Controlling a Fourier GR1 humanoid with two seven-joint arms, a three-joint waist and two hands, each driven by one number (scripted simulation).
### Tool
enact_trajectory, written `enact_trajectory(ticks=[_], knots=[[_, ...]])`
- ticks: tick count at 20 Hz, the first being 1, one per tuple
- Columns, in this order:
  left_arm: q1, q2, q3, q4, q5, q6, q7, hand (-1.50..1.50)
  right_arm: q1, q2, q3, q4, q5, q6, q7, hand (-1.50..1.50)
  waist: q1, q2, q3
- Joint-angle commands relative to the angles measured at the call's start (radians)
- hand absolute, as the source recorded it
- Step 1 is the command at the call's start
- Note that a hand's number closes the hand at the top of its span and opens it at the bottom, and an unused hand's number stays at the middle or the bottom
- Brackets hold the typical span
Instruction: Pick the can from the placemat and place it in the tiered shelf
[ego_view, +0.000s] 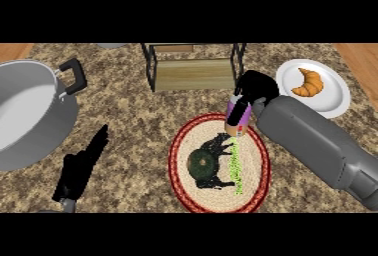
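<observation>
Centre frame: my right hand (255, 88) curls round the top of the purple-and-white can (238, 118), which is tilted at the upper right rim of the round woven placemat (183, 141). To carry it well, I judge I must level it and clear the black frame of the tiered shelf (193, 75), top centre, before lowering it. My left hand (81, 166) rests open, lower left.

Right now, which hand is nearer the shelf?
Right. The right hand, curled round the can, is at the front right corner of the shelf; the left hand rests open well away, toward the view's lower left, below the pot.
</observation>
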Motion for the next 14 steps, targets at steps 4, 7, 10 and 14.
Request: enact_trajectory(ticks=[4, 7, 10, 14], knots=[[0.045, 0.013, 0.013, -0.024, 0.003, 0.001, 0.001, 0.00, -0.065, -0.120, 0.032, -0.325, 0.208, -0.149, 0.230, 1.50, -0.019, -0.003, 0.001], [0.005, 0.021, 0.036, -0.001, 0.007, -0.002, -0.002, 0.00, -0.107, -0.168, -0.040, -0.426, 0.261, -0.200, 0.264, 1.50, -0.023, 0.002, 0.001], [0.036, 0.001, 0.011, -0.007, -0.006, 0.004, -0.011, 0.00, -0.128, -0.192, -0.117, -0.503, 0.314, -0.261, 0.299, 1.50, -0.017, 0.002, 0.002], [-0.011, -0.027, -0.004, 0.026, -0.017, 0.000, -0.005, 0.00, -0.157, -0.211, -0.204, -0.518, 0.375, -0.211, 0.346, 1.50, 0.015, 0.022, 0.001]])
